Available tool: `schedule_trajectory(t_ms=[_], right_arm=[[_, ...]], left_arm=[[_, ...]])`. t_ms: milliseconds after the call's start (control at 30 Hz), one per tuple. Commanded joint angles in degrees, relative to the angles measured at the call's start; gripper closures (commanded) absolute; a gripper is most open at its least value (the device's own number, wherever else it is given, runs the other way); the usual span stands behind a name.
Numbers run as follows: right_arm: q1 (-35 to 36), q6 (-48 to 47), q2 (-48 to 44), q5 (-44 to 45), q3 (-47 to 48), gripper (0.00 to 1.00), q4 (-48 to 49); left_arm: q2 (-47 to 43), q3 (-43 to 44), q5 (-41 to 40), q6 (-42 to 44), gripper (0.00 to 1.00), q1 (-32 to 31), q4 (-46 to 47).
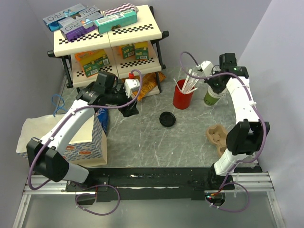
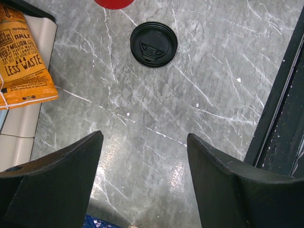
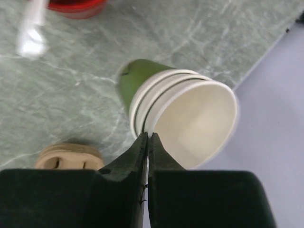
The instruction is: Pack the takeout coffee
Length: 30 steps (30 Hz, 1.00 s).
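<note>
A stack of three nested green paper cups [image 3: 142,85] with cream insides stands at the right back of the table [image 1: 212,98]. My right gripper [image 3: 148,136] is shut, its fingertips pinching the near rim of the innermost green cup [image 3: 199,118]. In the top view the right gripper [image 1: 216,86] sits directly over the stack. The round black lid [image 1: 167,118] lies flat mid-table, apart from the cups. My left gripper [image 2: 145,137] hovers open over bare table, with the lid [image 2: 153,44] ahead of it and nothing between its fingers.
A red cup [image 1: 183,97] of white sticks stands between lid and green cups. A cardboard cup carrier [image 1: 217,137] lies front right. A checkered box [image 1: 88,142] and a white bag [image 1: 33,133] sit left. A stocked shelf [image 1: 109,33] and an orange snack bag [image 2: 23,61] are behind.
</note>
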Motion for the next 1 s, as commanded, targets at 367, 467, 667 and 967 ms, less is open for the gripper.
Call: schedule_trajectory(t_ms=[367, 467, 667, 967], right_arm=[[-2.7, 6.4, 2.9, -4.9, 7.5, 1.00, -7.2], [-0.7, -0.7, 0.5, 4.5, -0.7, 1.00, 1.1], [-2.5, 2.7, 2.1, -11.4, 3.9, 1.00, -6.9], [-3.3, 8.5, 2.3, -5.8, 3.5, 1.00, -5.3]], left_arm=[[-0.7, -1.3, 2.4, -1.3, 0.22, -0.2, 3.0], [-0.7, -1.4, 2.5, -1.6, 0.23, -0.2, 3.1], [-0.8, -1.8, 2.5, -2.1, 0.22, -0.2, 3.7], [0.0, -1.2, 3.2, -2.6, 0.23, -0.2, 3.7]])
